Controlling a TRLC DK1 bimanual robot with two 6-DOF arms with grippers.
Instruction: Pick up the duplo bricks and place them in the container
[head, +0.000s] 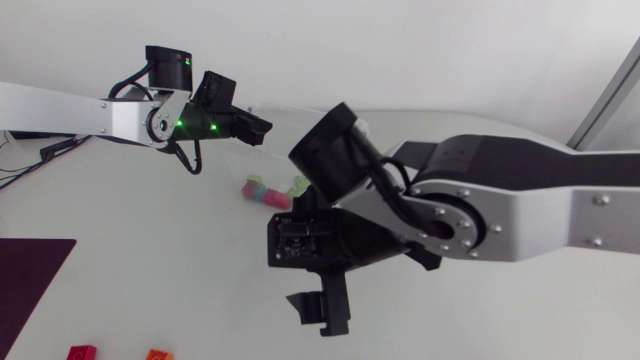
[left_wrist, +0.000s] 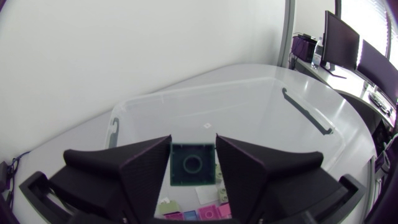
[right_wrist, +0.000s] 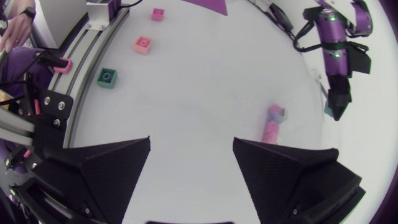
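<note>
**Table** (head: 150, 270): white surface, in use.

**Right arm** (head: 520, 200): comes in past the middle and is held above the surface. The right gripper (right_wrist: 191, 149) is spread wide with nothing between its fingers.

**Left arm** (head: 80, 115): raised over the far side of the table.

**Container** (left_wrist: 249, 118): clear tub, directly under the left gripper (head: 262, 127). That gripper is clamped on a green brick (left_wrist: 193, 165), with one finger against each side.

**Stored bricks** (head: 266, 191): a small pink and green cluster on the tub floor, below the held brick.

**Teal brick** (right_wrist: 107, 76) and **pink brick** (right_wrist: 142, 43): loose on the table, well apart from the tub, not yet collected.

**Assessment:** the step in hand is the release. The held brick appears to sit within the outline of the rim, so a drop should land inside.

**Recommended:**
- Lower a little first, to limit bounce off the stored cluster.
- Part the fingers evenly so the brick falls straight and does not cling to one finger.
- Rise straight up, clear of the walls.
- The right arm is near, so keep the two paths separate
</note>
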